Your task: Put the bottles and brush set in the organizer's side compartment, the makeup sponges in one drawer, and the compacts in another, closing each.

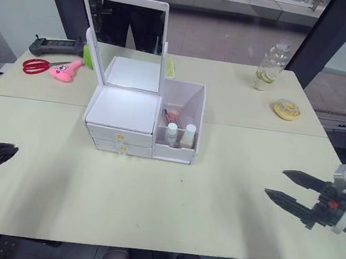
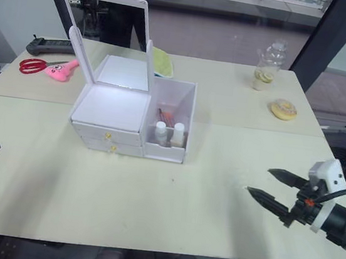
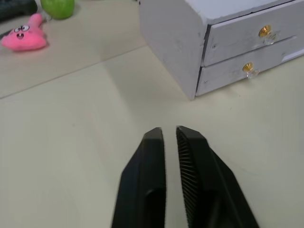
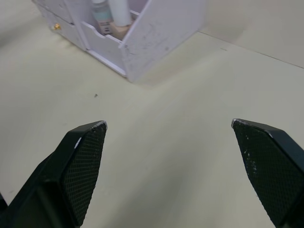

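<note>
Hands hover above the surface, apart from the organizer (image 1: 142,116), bottles (image 1: 179,134) and brushes (image 1: 171,116) in its side bin, drawers flush; left hand (image 3: 169,135) nearly closed, empty; right hand (image 4: 168,124) spread wide.

Bench: a pale cream flat-topped bench (image 1: 227,205) is carrying everything, a seam running across it.
Drink bottle: a large clear plastic bottle with lime slices (image 1: 271,67) is standing upright near the far right edge.
Doughnut: a round yellow-iced ring (image 1: 286,109) is lying just nearer than the bottle.
Scissors: a red-handled pair (image 1: 39,65) is lying at the far left.
Toy: a pink plush figure (image 1: 65,69) is lying just beside the scissors.
Controller: a dark grey handset (image 1: 58,45) is sitting behind them.
Green object: a lime-green item (image 3: 58,7) is sitting beside the toy.
</note>
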Controlling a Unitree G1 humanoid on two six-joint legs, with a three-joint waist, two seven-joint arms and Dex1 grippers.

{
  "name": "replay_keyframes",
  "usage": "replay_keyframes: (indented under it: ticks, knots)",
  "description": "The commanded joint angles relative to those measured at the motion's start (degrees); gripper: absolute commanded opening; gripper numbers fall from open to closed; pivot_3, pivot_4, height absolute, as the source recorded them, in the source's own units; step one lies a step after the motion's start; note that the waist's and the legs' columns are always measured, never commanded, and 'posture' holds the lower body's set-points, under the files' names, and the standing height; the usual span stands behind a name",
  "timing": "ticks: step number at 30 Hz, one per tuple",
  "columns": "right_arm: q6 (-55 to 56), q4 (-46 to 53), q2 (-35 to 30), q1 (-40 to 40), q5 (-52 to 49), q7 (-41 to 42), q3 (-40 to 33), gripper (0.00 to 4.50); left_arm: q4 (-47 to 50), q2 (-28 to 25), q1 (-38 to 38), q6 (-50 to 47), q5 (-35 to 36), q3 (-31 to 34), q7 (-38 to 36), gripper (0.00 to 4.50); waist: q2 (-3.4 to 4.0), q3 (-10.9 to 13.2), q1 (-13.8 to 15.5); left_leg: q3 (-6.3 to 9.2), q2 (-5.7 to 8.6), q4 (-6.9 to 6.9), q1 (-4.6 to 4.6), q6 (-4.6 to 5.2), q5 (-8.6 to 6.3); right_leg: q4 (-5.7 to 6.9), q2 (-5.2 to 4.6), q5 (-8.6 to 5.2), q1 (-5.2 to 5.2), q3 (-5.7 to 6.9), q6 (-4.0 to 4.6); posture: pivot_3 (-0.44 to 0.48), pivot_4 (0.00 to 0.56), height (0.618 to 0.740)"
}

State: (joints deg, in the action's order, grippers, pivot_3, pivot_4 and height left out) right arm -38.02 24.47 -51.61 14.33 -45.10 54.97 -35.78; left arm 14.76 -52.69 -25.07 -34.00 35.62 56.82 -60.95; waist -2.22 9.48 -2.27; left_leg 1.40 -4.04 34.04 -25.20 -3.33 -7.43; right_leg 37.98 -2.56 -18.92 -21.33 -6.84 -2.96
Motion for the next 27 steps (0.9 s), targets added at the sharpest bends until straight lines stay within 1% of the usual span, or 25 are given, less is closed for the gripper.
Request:
replay_keyframes:
  ticks: [1,5,9,20,27]
  knots:
    - [2.0,-1.1,0.7,1.3,0.1,1.9,-3.7,4.5,0.0,-1.1,-1.7,-0.6,-0.1,3.6,-1.7,1.92,0.0,0.0,-0.1,0.0,0.0,-0.04,0.0,0.0,0.0,0.0,0.01,0.0,-0.01,0.01,0.0,0.0,0.15,0.74]
    - [2.8,-3.0,0.4,2.8,0.4,3.9,-5.3,4.5,-1.1,-2.0,-2.1,-1.4,0.1,4.3,-2.7,3.24,0.0,0.0,-0.1,0.0,0.0,-0.04,0.01,-0.01,0.0,0.02,0.0,-0.01,-0.02,0.01,0.03,0.0,0.15,0.74]
    - [3.1,-3.5,0.3,2.2,0.6,4.4,-5.0,4.5,-1.8,-2.3,-2.1,-1.1,-0.4,4.0,-3.3,4.46,0.0,0.0,-0.2,-0.02,0.0,-0.04,0.02,-0.09,-0.06,0.01,-0.01,-0.02,-0.03,-0.01,0.04,0.0,0.15,0.74]
    - [2.4,-3.3,0.5,-0.9,0.9,3.7,-2.7,4.5,-1.3,-1.9,-0.8,0.9,-4.3,2.0,-1.4,4.46,0.0,0.0,-0.2,-0.03,0.0,-0.06,0.02,-0.06,-0.04,0.01,0.0,-0.01,-0.02,-0.02,0.01,0.0,0.15,0.74]
    - [2.2,-3.0,0.4,-2.0,0.6,3.1,-1.9,4.5,-1.1,-2.1,0.2,0.6,-4.7,1.1,-0.5,4.46,0.0,0.0,-0.2,-0.03,0.0,-0.05,0.02,-0.03,-0.02,0.02,0.0,0.0,-0.02,-0.02,-0.01,0.0,0.15,0.74]
